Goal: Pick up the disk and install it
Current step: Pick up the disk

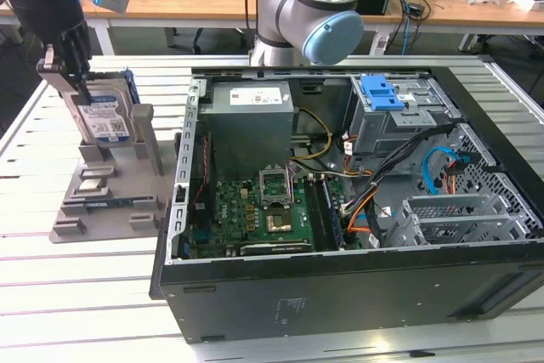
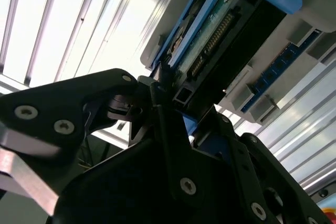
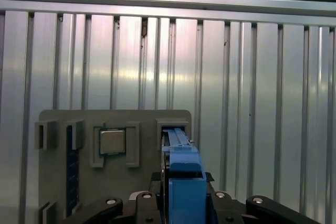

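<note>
Blue-framed disk (image 1: 106, 116) stands upright in grey stand (image 1: 115, 197), gripper (image 1: 75, 82) clamped on it.

Soft, even overhead light fills the exterior view. The slatted metal table (image 1: 85, 295) reads near white at eight o'clock from the open computer case (image 1: 340, 282), whose black wall and interior stay dim. The grey fixture (image 1: 106, 201) casts only a faint shadow. In the first wrist view broad streaks of glare run along the slats (image 3: 236, 77). In the second wrist view the slats are blown out to white. The tool (image 2: 160, 95) is a dark silhouette against them, and the disk (image 2: 220, 30) lies partly in shade.
</note>
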Robot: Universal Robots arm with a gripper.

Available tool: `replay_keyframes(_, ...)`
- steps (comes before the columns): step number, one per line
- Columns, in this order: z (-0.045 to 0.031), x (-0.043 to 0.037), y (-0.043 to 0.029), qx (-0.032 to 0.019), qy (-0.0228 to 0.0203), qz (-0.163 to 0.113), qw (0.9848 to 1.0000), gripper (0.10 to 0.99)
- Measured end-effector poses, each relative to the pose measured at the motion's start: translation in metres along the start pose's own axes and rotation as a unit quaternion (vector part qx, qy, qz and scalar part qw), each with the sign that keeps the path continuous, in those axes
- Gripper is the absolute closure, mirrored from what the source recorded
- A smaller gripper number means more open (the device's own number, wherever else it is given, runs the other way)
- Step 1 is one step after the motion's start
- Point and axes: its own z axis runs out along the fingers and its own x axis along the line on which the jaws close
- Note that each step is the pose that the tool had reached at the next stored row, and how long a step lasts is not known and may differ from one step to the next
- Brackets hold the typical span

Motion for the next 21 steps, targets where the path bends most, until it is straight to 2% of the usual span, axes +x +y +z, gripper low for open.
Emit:
replay_keyframes(10, -0.0181, -0.0004, 0.0006, 0.0, 0.0, 0.0, 1.0, 0.722)
replay_keyframes(21, -0.0338, -0.0008, 0.0011, 0.0, 0.0, 0.0, 1.0, 0.722)
